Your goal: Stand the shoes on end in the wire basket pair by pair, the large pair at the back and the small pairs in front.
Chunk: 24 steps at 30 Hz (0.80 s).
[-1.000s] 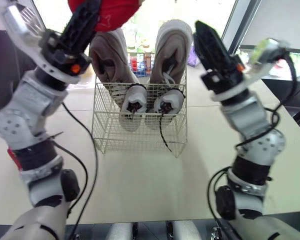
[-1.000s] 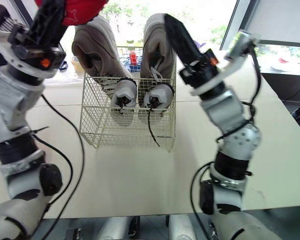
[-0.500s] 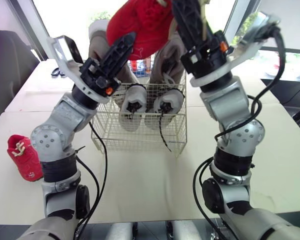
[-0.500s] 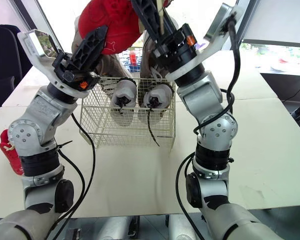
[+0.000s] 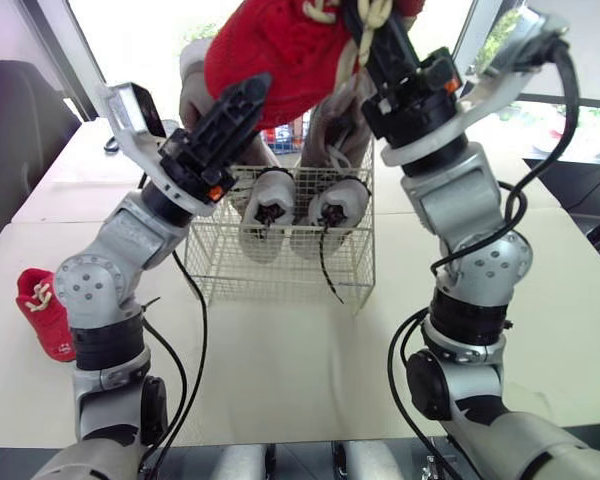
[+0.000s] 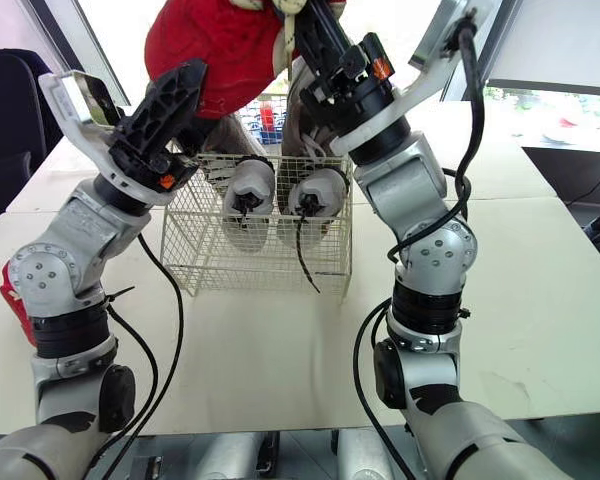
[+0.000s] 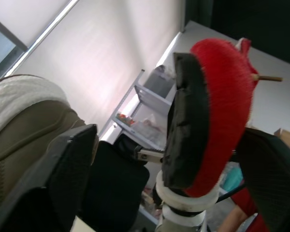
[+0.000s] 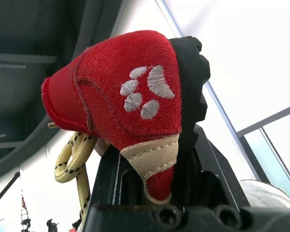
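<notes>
A: Head views first. Tool state?

B: The right gripper (image 5: 375,30) is clamped on the red shoe (image 5: 280,50) and holds it high above the wire basket (image 5: 280,272). The left gripper (image 5: 245,95) is right at the shoe's underside. I can't tell whether it touches.

A: What's in the basket?

B: The large pair (image 5: 332,120) stands on end at the back, and a small pair (image 5: 263,215) stands on end just in front of it. A second red shoe (image 5: 45,312) lies on the table (image 5: 310,350) on the robot's left, well apart from the basket.

A: Left wrist view?

B: The left fingers (image 7: 67,169) are spread wide with nothing gripped. Beyond them the red shoe shows its dark sole (image 7: 183,121).

A: Right wrist view?

B: The fingers (image 8: 191,72) are closed tight on the shoe's toe end. The paw print (image 8: 140,92) faces the camera and a lace (image 8: 75,154) dangles.

A: Which step?

B: My read is that the first red shoe is being carried in, with two pairs already placed. The left arm has just passed it to the right gripper.

A: Next move?

B: Tip the shoe on end and lower it into the free front part of the basket, clear of the small pair. Then release it and fetch the second red shoe.
</notes>
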Tool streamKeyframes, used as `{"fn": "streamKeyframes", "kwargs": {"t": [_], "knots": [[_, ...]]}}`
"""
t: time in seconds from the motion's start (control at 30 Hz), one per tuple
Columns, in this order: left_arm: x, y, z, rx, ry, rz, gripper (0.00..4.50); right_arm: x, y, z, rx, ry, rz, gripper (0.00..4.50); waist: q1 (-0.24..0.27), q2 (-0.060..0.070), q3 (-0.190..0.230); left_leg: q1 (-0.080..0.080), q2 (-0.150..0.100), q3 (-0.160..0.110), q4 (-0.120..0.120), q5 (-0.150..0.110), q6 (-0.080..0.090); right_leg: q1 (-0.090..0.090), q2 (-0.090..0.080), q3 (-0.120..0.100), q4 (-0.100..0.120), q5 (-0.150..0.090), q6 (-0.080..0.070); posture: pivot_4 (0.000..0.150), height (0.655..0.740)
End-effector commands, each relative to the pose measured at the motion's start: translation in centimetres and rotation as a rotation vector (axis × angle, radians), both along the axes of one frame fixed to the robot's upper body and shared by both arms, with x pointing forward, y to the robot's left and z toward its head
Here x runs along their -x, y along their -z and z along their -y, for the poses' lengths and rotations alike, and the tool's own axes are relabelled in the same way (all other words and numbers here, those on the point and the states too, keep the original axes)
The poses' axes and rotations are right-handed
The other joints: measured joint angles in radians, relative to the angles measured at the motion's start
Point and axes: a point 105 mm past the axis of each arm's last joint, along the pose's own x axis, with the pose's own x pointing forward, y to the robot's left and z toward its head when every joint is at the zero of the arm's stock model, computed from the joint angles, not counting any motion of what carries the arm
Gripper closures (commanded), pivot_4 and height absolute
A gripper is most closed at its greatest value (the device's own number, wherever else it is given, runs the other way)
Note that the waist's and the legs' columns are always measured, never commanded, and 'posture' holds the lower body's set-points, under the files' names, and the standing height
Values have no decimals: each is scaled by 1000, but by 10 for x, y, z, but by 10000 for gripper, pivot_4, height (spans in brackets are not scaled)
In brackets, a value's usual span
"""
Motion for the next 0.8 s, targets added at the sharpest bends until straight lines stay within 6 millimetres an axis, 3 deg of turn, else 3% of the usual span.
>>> {"fn": "streamKeyframes", "kwargs": {"t": [0.03,0.17,0.37,0.5,0.8], "knots": [[10,18,-3,-251,-72,50,238,9,-16,14,72,51,130,40048,-3,0,0,0,0,0,0,0,0,0,0,0,0,0,0,1500,7400],[28,48,-14,-601,-80,80,238,12,-8,35,323,98,222,40048,1,0,0,0,0,0,-2,-1,1,0,1,0,-2,0,0,1500,7400],[53,48,-34,-828,-63,98,238,14,23,50,657,33,252,40048,-3,0,1,1,2,1,-1,-2,3,4,1,0,-6,-1,0,1500,7400],[57,56,-45,-876,-45,44,238,20,47,41,790,-32,277,40048,-3,0,1,1,2,2,-2,-2,4,4,0,0,-7,-1,0,1500,7400],[54,74,-67,-968,-65,-32,238,16,82,17,838,-93,313,40048,4,0,1,1,1,2,-1,-2,4,3,-1,0,-7,-1,0,1500,7400]]}}
